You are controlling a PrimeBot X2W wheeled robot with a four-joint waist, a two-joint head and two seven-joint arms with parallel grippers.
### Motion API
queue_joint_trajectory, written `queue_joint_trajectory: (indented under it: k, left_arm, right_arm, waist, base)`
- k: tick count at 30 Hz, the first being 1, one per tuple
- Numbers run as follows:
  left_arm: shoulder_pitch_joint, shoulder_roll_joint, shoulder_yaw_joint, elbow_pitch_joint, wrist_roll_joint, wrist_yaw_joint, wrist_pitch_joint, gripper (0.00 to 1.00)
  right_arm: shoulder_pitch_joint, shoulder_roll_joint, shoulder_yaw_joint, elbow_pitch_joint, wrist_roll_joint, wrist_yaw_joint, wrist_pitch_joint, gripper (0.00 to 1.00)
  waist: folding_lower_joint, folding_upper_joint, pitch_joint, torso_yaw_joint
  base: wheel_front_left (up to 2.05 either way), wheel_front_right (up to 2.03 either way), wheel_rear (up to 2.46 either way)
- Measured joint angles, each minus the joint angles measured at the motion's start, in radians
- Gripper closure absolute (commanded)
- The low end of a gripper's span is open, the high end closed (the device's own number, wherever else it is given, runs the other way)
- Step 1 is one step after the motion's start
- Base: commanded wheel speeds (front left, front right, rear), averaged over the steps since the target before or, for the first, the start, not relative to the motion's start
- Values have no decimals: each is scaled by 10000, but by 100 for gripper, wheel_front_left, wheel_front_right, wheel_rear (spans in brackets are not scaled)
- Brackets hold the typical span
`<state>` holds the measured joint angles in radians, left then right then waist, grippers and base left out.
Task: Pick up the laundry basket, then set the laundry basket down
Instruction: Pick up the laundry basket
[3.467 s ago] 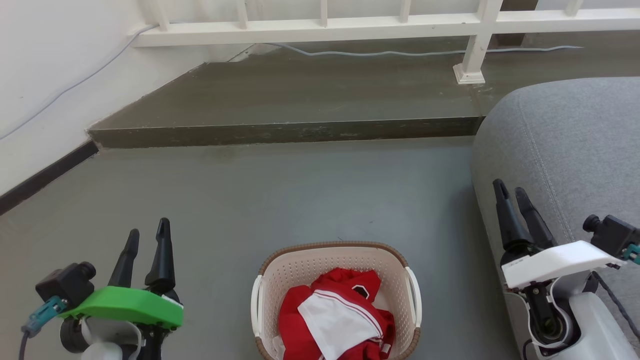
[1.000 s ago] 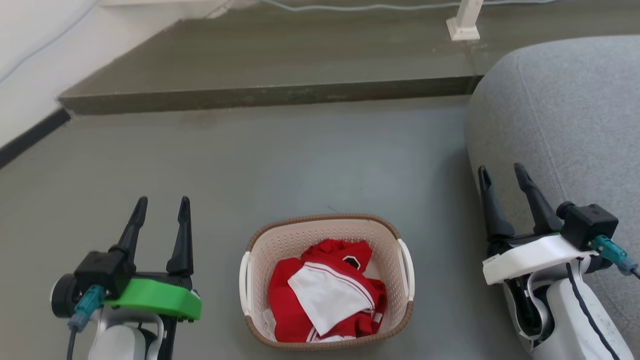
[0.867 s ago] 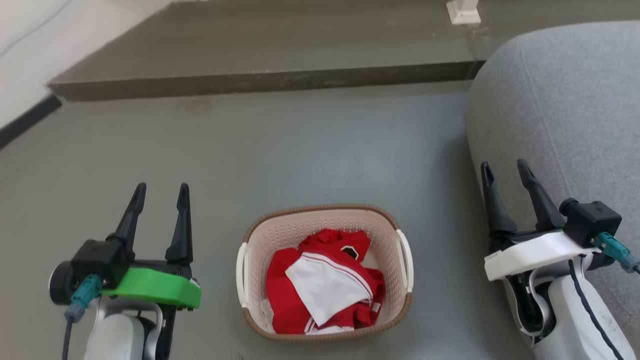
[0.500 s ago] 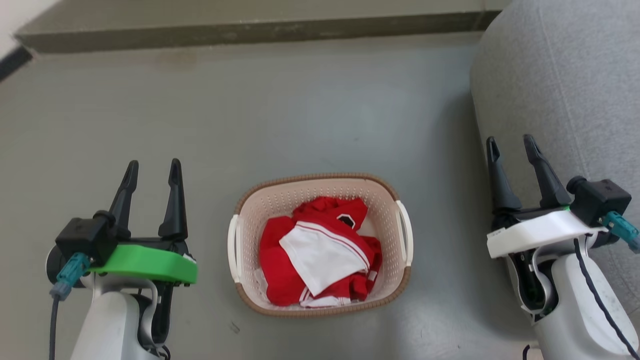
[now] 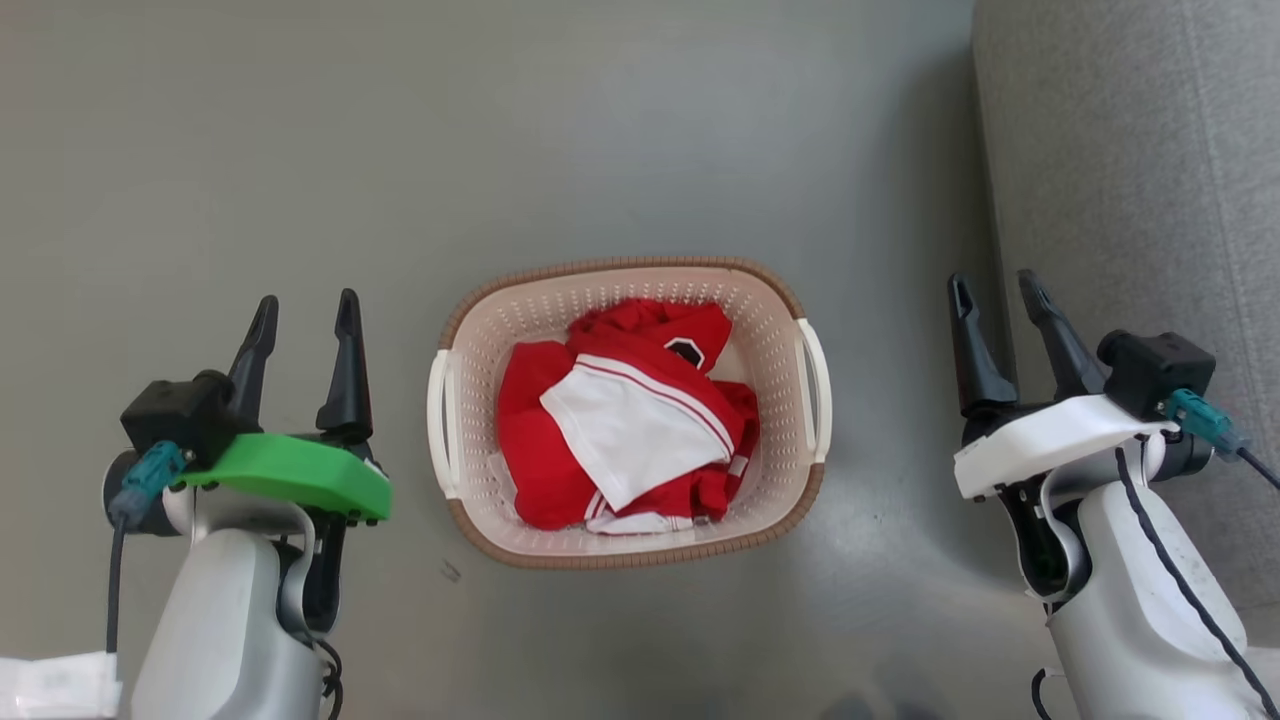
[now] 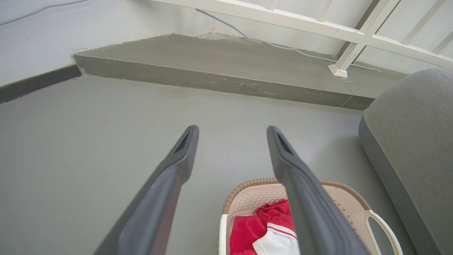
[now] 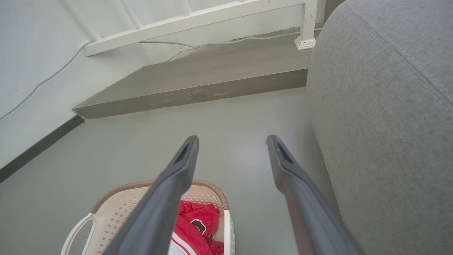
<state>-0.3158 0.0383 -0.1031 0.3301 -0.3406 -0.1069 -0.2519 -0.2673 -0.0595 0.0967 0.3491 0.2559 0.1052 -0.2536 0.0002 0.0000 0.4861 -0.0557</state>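
The laundry basket (image 5: 600, 270) sits on the floor (image 5: 600, 120) between the left claw (image 5: 307, 298) and right claw (image 5: 993, 278), both spread and empty, which should meet its white side handles (image 5: 818, 390) together and lift level, keeping the clothes (image 5: 620, 430) inside.

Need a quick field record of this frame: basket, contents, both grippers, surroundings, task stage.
basket: laundry basket upright on the grey floor, between the two arms
contents: red and white clothing
left: left gripper open, empty, apart from the left handle
right: right gripper open, empty, apart from the right handle
surroundings: grey sofa on the robot's right
stage: basket not yet gripped
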Motion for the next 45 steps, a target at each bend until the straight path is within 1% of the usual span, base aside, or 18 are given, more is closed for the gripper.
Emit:
queue_joint_trajectory:
  k: [5, 10, 14, 20, 23, 26, 33, 41, 45]
  left_arm:
    - [-531, -15, -265, 1001, -688, -29, 0, 0]
    - [-1325, -61, -642, 2071, -744, -119, 50, 0]
    - [-1756, -67, -869, 2773, -832, -128, 247, 0]
    - [-2441, -100, -1267, 3649, -1127, -138, 585, 0]
    - [-2741, -111, -1394, 4069, -1225, -159, 779, 0]
    - [-3012, -123, -1620, 4435, -1313, -161, 949, 0]
    - [-3618, -134, -2151, 5104, -1661, -174, 1283, 0]
    - [-4309, -142, -2759, 5542, -2004, -174, 1609, 0]
    - [-4580, -146, -3135, 5720, -2134, -174, 1831, 0]
  right_arm:
    - [-355, 4, 90, 853, 4, 4, 0, 0]
    - [-956, 13, 393, 1808, 4, 88, -2, 0]
    - [-1396, 8, 514, 2385, 4, 90, -2, 0]
    - [-1750, 6, 872, 3427, 23, 98, -8, 0]
    - [-2107, 2, 1181, 3898, 77, 173, -8, 0]
    - [-2438, 15, 1496, 4343, 77, 180, -8, 0]
    - [-3234, -8, 1810, 5089, 109, 182, -8, 0]
    - [-4098, -21, 2662, 5682, 709, 182, 351, 0]
    - [-4511, -23, 2801, 5956, 1122, 182, 533, 0]
  waist:
    - [0, 0, 603, -8]
    - [0, 0, 1268, 30]
    - [0, 0, 1685, 64]
    - [0, 0, 2262, 136]
    - [0, 0, 2532, 173]
    - [-1, 0, 2791, 201]
    - [0, 0, 3356, 271]
    - [-1, 0, 3981, 366]
    - [-1, 0, 4281, 423]
  base:
    - [0, 0, 0]
    - [0, 0, 0]
    - [0, 0, 0]
    - [0, 0, 0]
    - [0, 0, 0]
    - [0, 0, 0]
    - [0, 0, 0]
    - [0, 0, 0]
    - [0, 0, 0]
